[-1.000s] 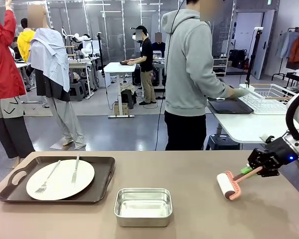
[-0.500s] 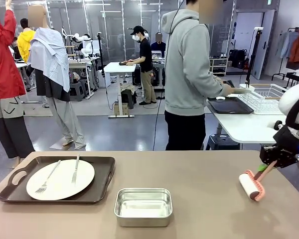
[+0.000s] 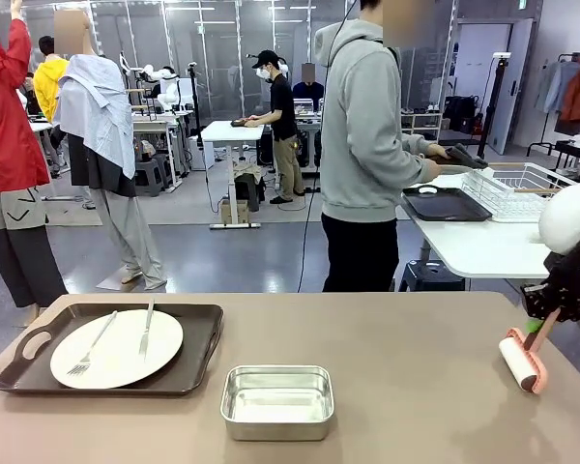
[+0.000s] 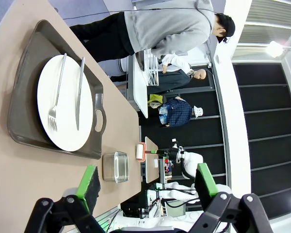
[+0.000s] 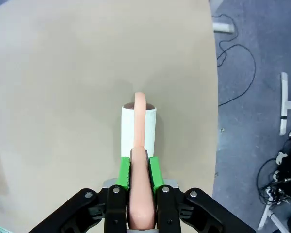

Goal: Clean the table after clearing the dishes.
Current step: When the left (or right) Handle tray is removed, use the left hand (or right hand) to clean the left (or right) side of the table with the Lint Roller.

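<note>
Taupe tabletop (image 3: 396, 387), front view: plate (image 3: 116, 348) with fork (image 3: 92, 346) and knife (image 3: 147, 329) on a brown tray (image 3: 201, 338) far left, steel pan (image 3: 276, 401) at centre. The right tool (image 3: 546, 314) clamps a pink lint roller (image 3: 520, 362) near the right edge.

Left wrist view: the left tool (image 4: 146, 180) is spread wide and empty, with the tray beyond it.

Right wrist view: the roller's handle is pinched tight, white drum low over the tabletop.

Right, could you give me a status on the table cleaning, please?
Right gripper shut on lint roller, at table right edge. Left gripper open, empty. Tray with plate, steel pan uncleared.
</note>
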